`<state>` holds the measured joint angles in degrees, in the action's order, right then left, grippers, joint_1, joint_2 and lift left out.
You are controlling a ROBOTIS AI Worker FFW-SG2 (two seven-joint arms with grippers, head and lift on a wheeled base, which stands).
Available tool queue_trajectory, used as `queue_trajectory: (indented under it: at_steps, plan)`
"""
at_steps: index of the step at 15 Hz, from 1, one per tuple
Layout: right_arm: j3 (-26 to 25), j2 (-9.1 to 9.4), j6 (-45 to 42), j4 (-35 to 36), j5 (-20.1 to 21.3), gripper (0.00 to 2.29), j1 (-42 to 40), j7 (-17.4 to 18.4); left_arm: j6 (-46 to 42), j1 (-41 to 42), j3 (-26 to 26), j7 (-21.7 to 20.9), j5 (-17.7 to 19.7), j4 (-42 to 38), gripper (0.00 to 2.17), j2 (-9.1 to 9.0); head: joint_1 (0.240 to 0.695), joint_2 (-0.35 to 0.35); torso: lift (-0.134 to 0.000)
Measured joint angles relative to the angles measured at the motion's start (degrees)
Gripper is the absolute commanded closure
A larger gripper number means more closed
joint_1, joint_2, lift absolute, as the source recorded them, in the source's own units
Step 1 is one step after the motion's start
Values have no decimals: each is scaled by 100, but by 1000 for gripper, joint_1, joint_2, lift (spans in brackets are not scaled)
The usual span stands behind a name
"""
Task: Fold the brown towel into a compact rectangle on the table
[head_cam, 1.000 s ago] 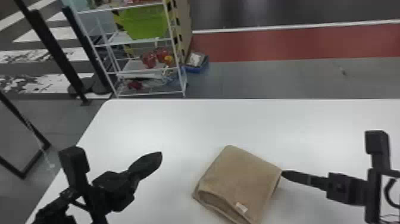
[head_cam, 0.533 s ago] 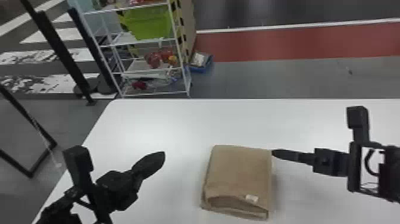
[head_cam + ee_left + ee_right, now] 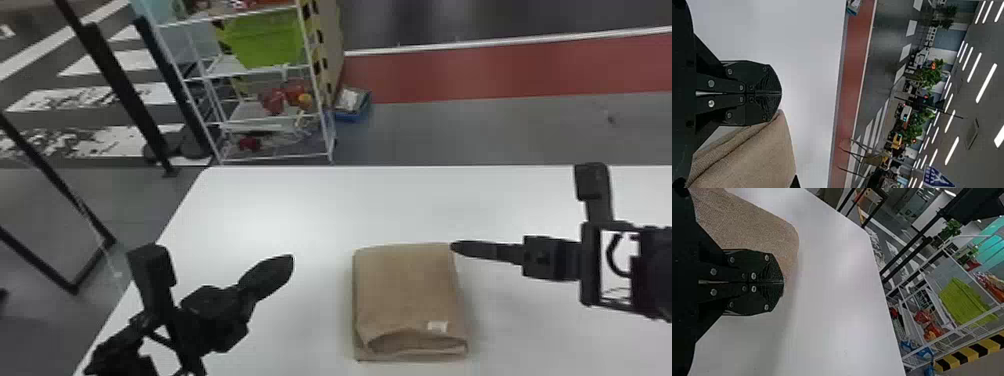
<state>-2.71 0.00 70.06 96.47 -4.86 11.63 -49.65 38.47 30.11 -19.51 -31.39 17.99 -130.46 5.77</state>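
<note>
We note the towel (image 3: 407,290) folded near-rectangular, its near end gaping, layers perhaps uneven. Left gripper (image 3: 286,264), right gripper (image 3: 457,246): both closed.

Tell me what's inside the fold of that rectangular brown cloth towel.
The folded brown towel gapes at its near end, showing more brown cloth inside. Anything deeper between the layers is covered, so I can't tell what's there.

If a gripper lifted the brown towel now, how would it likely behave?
The brown towel would probably sag, being soft cloth. Its fold may spread, since layers gape at the near edge. It seems unlikely to roll, lying flat on the table.
</note>
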Motion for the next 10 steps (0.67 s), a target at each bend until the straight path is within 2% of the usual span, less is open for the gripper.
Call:
queue_trajectory:
  at_steps: [2, 3, 6, 8, 10]
  plan:
    - [-230, 0, 524, 417, -45, 2030, -197, -122, 0, 3, 0, 0, -1, -16, 1865, -3, 695, 235, -122]
    - [-389, 0, 774, 843, -58, 2030, -410, -129, 0, 4, 2, -1, 1, -20, 1865, -3, 695, 229, -122]
    - [-727, 0, 747, 1908, -51, 2030, -996, -121, -4, 3, 78, 1, -5, -24, 1868, 1, 695, 183, -122]
    - [-646, 0, -198, 2134, -12, 2030, -1264, -42, -14, -18, 148, 11, -27, 4, 1865, -2, 695, 169, -122]
    - [-187, 0, -1775, 1966, 315, 2030, -1478, 350, -18, -30, 194, 14, -59, 42, 1868, -5, 695, 170, -122]
